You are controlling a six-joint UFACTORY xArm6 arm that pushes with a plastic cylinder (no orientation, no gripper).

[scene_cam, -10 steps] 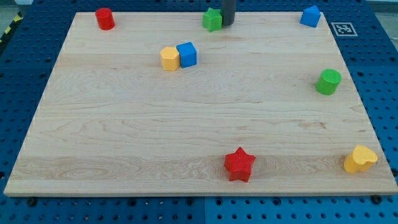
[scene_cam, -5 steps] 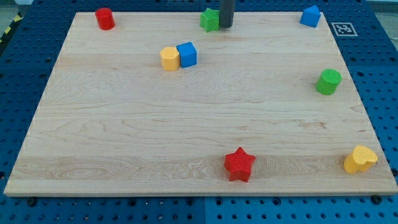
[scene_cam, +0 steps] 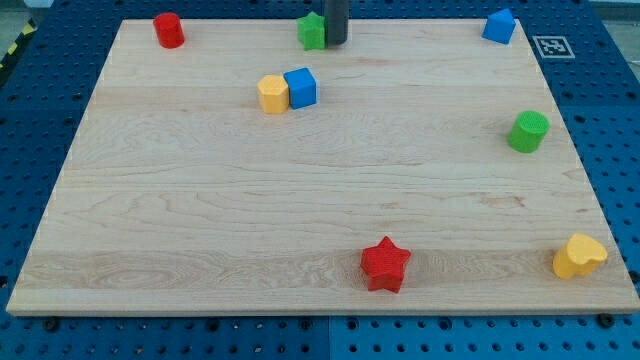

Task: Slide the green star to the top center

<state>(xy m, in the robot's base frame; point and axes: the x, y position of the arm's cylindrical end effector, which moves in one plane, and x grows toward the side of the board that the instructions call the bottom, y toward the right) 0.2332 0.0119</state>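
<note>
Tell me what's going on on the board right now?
My tip is pressed against the green star from the view's right, at the board's top edge, a little left of centre. The other blocks sit apart from it: a red cylinder at top left, and a yellow block touching a blue cube just below.

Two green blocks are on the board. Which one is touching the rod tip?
The green star at the view's top edge: my tip stands right against its right side. The other green block, a rounded one, sits alone far off near the view's right edge.
</note>
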